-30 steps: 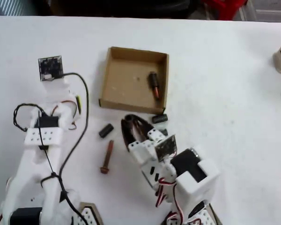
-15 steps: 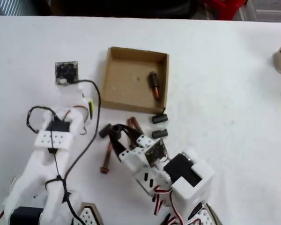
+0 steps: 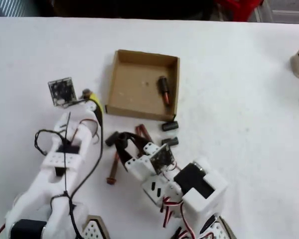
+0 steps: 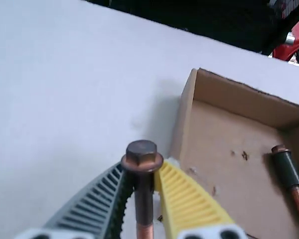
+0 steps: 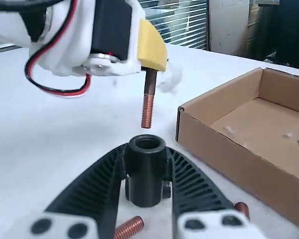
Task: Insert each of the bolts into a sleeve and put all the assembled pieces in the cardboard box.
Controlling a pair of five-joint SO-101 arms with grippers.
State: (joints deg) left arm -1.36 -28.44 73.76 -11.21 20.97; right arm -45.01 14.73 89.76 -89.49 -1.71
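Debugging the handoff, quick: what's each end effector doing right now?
Left end effector: closed on a bolt, threads pointing down.
Right end effector: closed on a black sleeve, bore up.

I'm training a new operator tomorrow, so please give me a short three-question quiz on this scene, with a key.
1. True or false: the left claw is shut on a bolt held head up.
2. What does the right claw hold? A) a sleeve B) a bolt C) nothing
3. How many assembled pieces lie in the cardboard box?
Key: 1 true; 2 A, standing upright with its opening up; 3 one.
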